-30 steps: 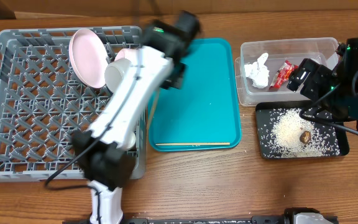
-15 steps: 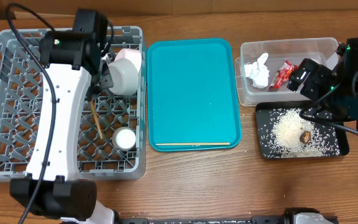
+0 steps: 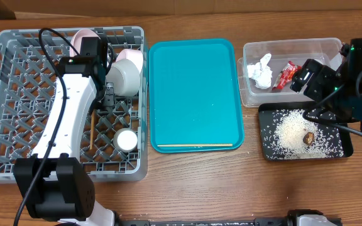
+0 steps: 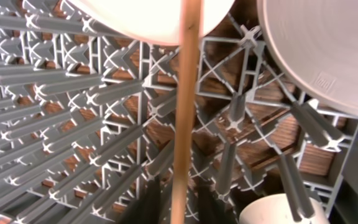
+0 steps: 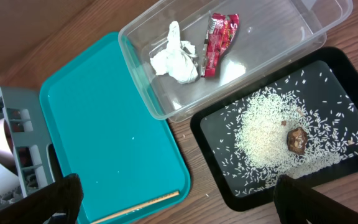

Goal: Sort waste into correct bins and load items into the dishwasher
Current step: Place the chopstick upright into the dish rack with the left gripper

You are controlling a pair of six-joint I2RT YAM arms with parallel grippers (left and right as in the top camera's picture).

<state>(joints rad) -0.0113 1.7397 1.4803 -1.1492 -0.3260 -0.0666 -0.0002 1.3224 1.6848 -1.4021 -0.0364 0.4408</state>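
Observation:
In the grey dishwasher rack (image 3: 17,100) a wooden chopstick (image 3: 92,130) is in the air above the lattice, and in the left wrist view that chopstick (image 4: 185,106) runs between my left gripper's (image 4: 182,208) dark fingers with a small gap on each side. The left gripper (image 3: 109,95) is slightly open beside the tilted bowl (image 3: 126,74). A pink plate (image 3: 82,39) and a white cup (image 3: 126,139) also stand in the rack. Another chopstick (image 3: 193,146) lies on the teal tray (image 3: 193,81). My right gripper (image 5: 185,205) hangs wide open and holds nothing.
The clear tub (image 3: 307,47) holds a white tissue (image 5: 174,56) and a red wrapper (image 5: 216,40). The black tray (image 3: 266,141) beside it holds rice (image 5: 263,134) and a brown lump (image 5: 296,138). The right arm (image 3: 351,81) hovers over both bins.
The left arm swung from the teal tray's edge into the rack and lowered. Its jaws have parted from the chopstick, which has swung straighter above the lattice. The right arm has not moved.

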